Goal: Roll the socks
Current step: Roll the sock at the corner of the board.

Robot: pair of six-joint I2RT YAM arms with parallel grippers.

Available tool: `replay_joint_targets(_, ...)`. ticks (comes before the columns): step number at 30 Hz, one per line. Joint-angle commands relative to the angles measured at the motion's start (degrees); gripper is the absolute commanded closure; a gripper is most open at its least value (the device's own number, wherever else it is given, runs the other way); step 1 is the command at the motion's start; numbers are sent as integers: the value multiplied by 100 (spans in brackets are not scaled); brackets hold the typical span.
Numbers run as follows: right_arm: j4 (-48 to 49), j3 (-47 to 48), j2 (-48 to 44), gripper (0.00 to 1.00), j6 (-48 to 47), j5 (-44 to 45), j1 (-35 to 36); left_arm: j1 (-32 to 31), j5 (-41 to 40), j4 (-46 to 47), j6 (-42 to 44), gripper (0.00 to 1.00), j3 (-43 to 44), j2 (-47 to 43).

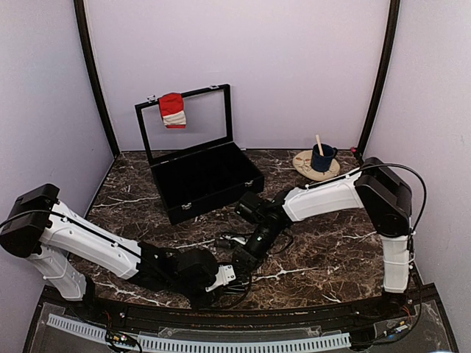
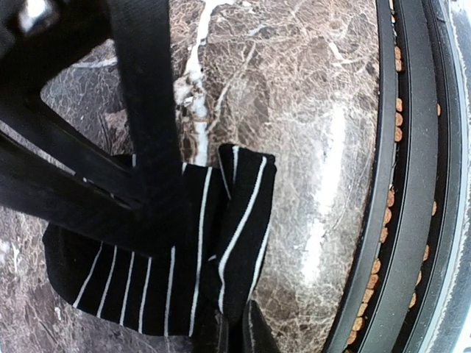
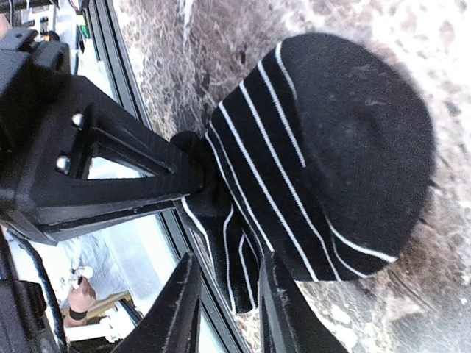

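A black sock with thin white stripes (image 2: 147, 272) lies bunched on the marble table close to its front edge. Its rounded toe end (image 3: 346, 147) spreads flat. My left gripper (image 2: 235, 323) is shut on one edge of this sock. My right gripper (image 3: 230, 257) is open, with the sock's narrow end lying loose between its fingers. From above, both grippers, left (image 1: 234, 273) and right (image 1: 246, 259), meet over the sock and hide it. A red sock with a white band (image 1: 173, 110) hangs over the lid of the open black case (image 1: 206, 180).
A blue cup with a wooden stick (image 1: 321, 157) stands on a round mat at the back right. The table's dark front rim (image 2: 412, 184) runs right beside the sock. Loose cables (image 1: 224, 239) lie near the right wrist.
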Motion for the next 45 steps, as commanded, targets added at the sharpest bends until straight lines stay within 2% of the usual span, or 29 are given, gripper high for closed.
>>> replay_joint_targets(1,280,-85,-246,73,130,32,-85,96,326,-493,-246,100,-74,22)
replay_joint_targets(12,610,-388,-536,71,277,394,-267,388,715,-523,-590,100,-63,59)
replay_joint_targets(27,1298,-1246,-1418,71,284,1870,-288,1046,1752,-690,-754,100,-54,64)
replay_joint_targets(38,2019,-2063,-2246,71,247,2743,-276,1709,3059,-884,-740,100,112,362)
replay_joint_targets(45,2264,-2384,-2778,71,-15,3318,89,2192,4228,-1180,-567,100,373,822)
